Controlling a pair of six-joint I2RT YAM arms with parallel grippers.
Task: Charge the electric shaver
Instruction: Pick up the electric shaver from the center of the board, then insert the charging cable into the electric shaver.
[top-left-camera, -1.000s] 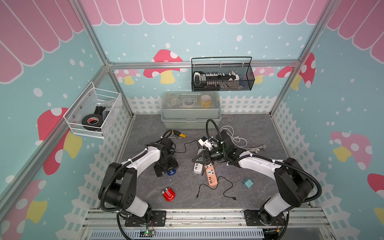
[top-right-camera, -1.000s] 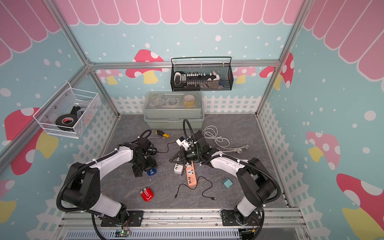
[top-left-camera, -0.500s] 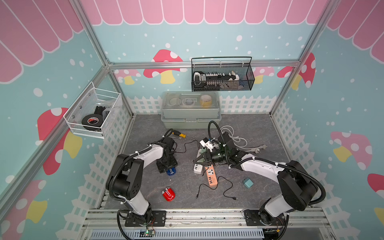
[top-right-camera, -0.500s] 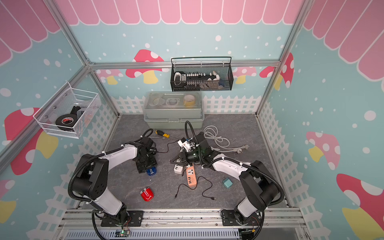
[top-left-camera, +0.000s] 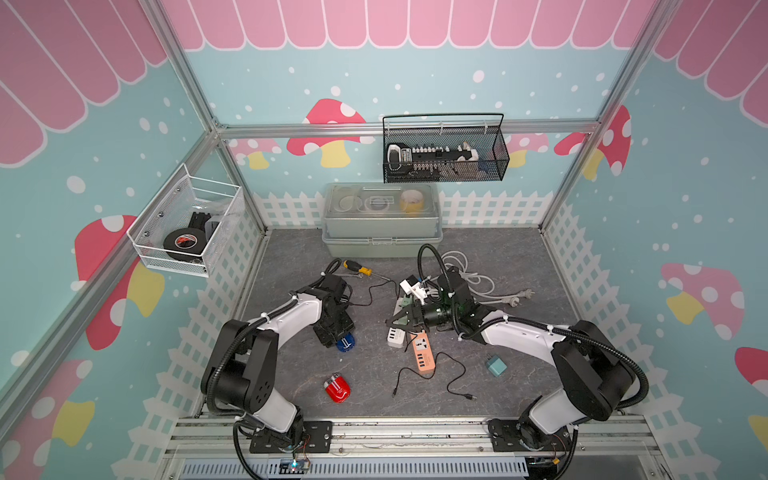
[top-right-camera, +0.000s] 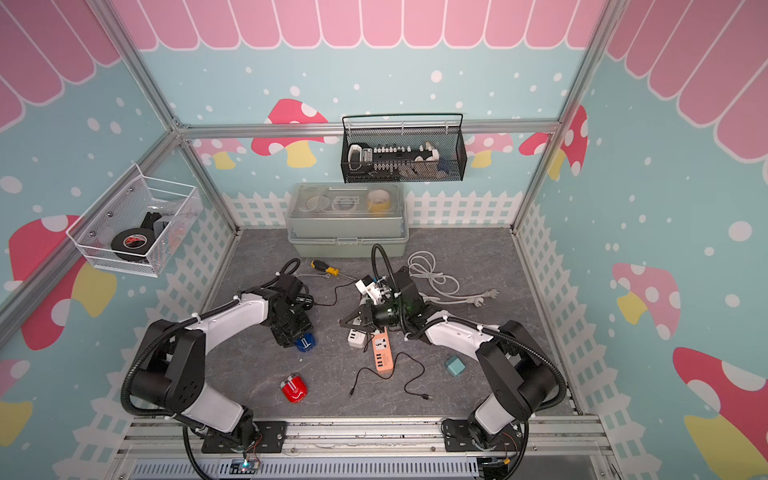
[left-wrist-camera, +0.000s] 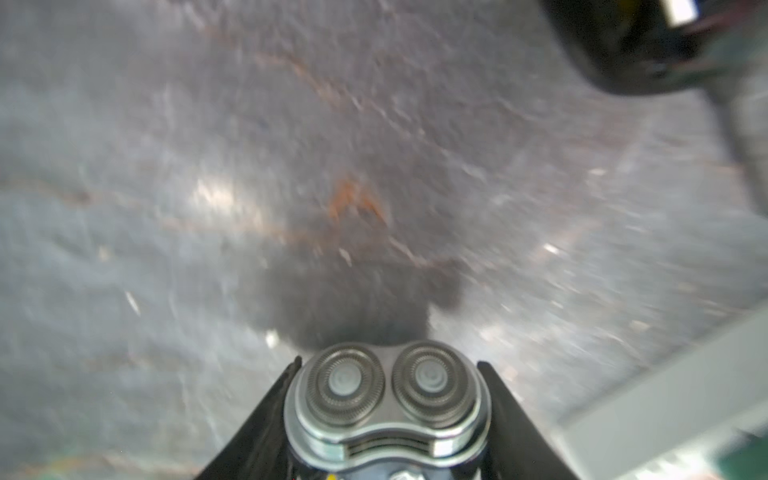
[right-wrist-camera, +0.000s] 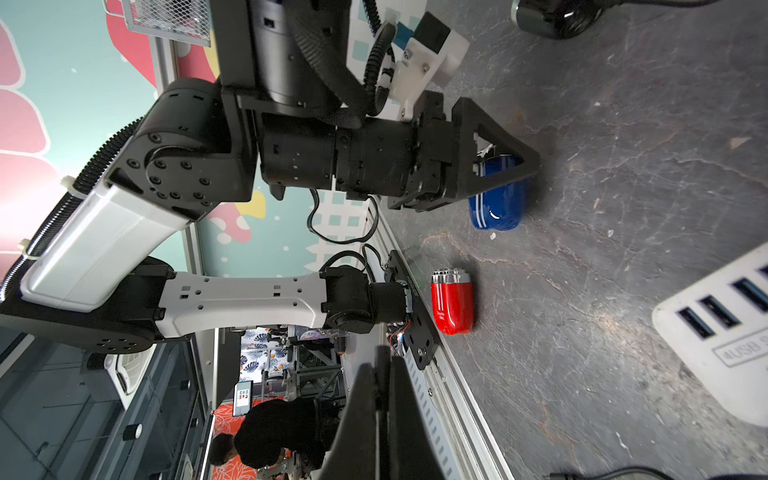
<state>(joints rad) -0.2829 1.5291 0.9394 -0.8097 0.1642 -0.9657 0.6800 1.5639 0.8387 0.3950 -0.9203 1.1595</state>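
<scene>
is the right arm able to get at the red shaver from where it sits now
Probably yes: the red shaver lies alone on the bare mat, with nothing between it and the right gripper. Its jaws are shut, so they would need to open first.

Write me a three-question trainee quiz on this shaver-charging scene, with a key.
1. True or false: the blue shaver lies between the left gripper's fingers.
2. Which lies nearest the right gripper? A) yellow-handled screwdriver B) white USB strip C) teal adapter
3. Fill in the colour: the ___ shaver lies away from both grippers.
Key: 1 true; 2 B; 3 red shaver.
</scene>
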